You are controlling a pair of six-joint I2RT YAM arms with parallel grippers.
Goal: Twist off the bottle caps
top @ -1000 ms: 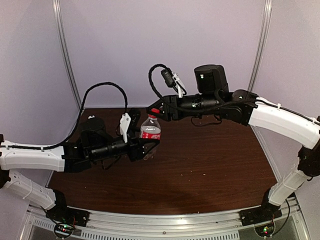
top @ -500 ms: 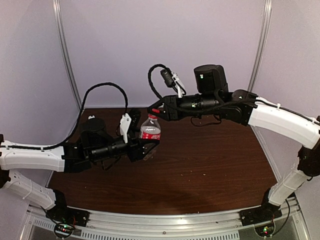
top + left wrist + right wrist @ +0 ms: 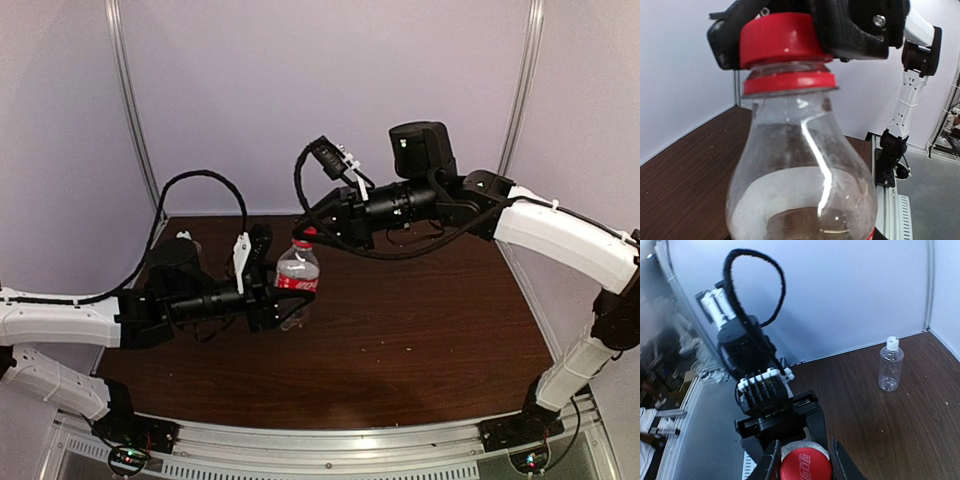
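Observation:
The shorter bottle (image 3: 297,283), clear with a red label band, is held upright above the table by my left gripper (image 3: 283,300), which is shut round its lower body. Its red cap (image 3: 309,233) sits between the fingers of my right gripper (image 3: 306,238), which is shut on it from the right. In the right wrist view the red cap (image 3: 805,468) is pinched between both black fingers (image 3: 771,464). The left wrist view is filled by the bottle (image 3: 800,180), with the red cap (image 3: 782,39) clamped above; my left fingers are hidden there. The taller plain bottle (image 3: 890,367) with its white cap (image 3: 893,342) stands apart on the table.
The dark wooden table (image 3: 420,330) is walled by pale panels at the back and sides. A metal rail (image 3: 330,445) with both arm bases runs along the near edge. A black cable loops above the left wrist; another sags below the right one.
My right gripper has closed onto the red cap and its wrist has turned. The left arm and the bottle have shifted slightly toward the near edge.

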